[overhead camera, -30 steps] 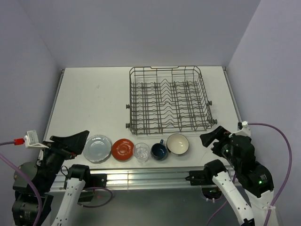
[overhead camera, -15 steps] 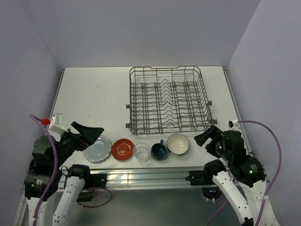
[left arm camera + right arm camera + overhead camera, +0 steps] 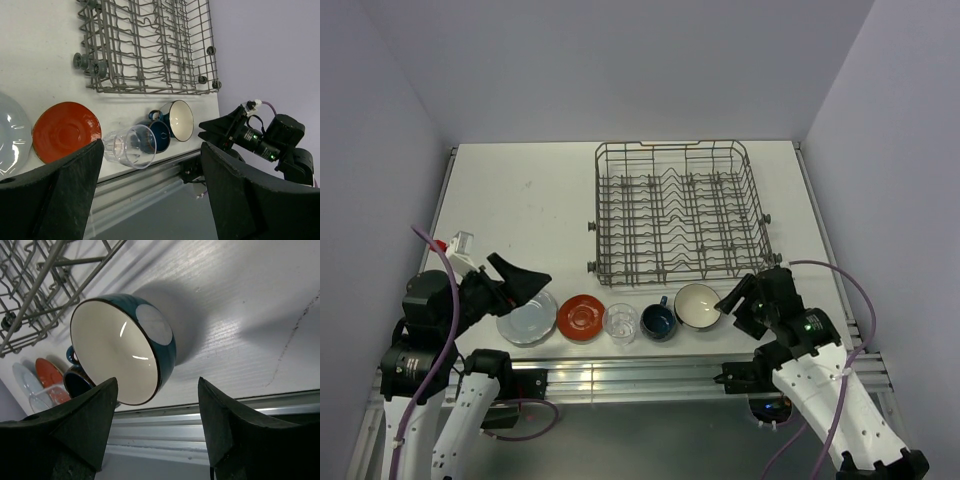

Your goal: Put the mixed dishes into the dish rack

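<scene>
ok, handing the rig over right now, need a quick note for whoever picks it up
Left gripper: open, empty, by the pale blue-grey plate.
Right gripper: open, empty, facing the cream bowl.
Dishes: in a row on the table in front of the dish rack: pale plate, red-orange plate, glass tumbler, dark blue mug, bowl.
Done: nothing, rack holds no dishes.
Left: load all five.

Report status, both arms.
Left gripper open, empty. Right gripper open, facing cream bowl with dark outside. Grey wire dish rack empty, nothing blocking.
</scene>
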Robot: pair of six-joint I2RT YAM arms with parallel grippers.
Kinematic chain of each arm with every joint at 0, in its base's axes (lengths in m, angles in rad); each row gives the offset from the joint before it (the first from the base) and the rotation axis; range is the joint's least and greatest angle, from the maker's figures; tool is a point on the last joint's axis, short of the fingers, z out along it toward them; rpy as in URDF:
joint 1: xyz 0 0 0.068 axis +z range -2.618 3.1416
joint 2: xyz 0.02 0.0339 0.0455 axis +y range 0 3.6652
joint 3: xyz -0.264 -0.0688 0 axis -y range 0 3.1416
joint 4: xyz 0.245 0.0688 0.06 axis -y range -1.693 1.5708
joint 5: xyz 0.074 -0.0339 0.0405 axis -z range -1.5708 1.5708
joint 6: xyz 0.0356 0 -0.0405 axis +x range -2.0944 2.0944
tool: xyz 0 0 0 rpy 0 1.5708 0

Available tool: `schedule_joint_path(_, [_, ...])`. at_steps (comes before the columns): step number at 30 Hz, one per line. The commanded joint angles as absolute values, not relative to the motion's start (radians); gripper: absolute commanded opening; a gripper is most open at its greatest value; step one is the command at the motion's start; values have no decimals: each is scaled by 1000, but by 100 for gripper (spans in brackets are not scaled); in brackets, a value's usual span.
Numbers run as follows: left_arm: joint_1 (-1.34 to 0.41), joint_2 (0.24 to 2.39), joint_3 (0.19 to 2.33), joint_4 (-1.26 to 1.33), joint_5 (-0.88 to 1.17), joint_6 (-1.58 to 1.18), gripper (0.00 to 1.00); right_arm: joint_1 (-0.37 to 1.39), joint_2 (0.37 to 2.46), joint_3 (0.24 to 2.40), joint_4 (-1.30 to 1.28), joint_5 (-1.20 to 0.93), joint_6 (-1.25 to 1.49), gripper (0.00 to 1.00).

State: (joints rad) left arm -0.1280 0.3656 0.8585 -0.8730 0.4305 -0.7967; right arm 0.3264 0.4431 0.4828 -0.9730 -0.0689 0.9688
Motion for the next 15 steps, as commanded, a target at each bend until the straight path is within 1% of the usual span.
schedule_joint_path(1, [-126, 379, 865, -813, 486, -773, 84, 322, 466, 476, -901, -6, 1015, 72])
schedule_joint_path(2, [-124, 383, 865, -805, 497, -778, 84, 322, 472, 471, -891, -8, 1019, 68])
schedule_joint_path(6, [-126, 431, 902, -781, 525, -775, 82, 330, 529, 436, -833, -29, 1031, 60])
schedule_joint_path(11, [-126, 518, 998, -790, 517, -746, 82, 365, 564, 416, -810, -2, 1058, 59])
schedule_joint_path(15, [-126, 567, 1017, -747, 541, -749, 82, 400, 618, 400, -772, 18, 1084, 56])
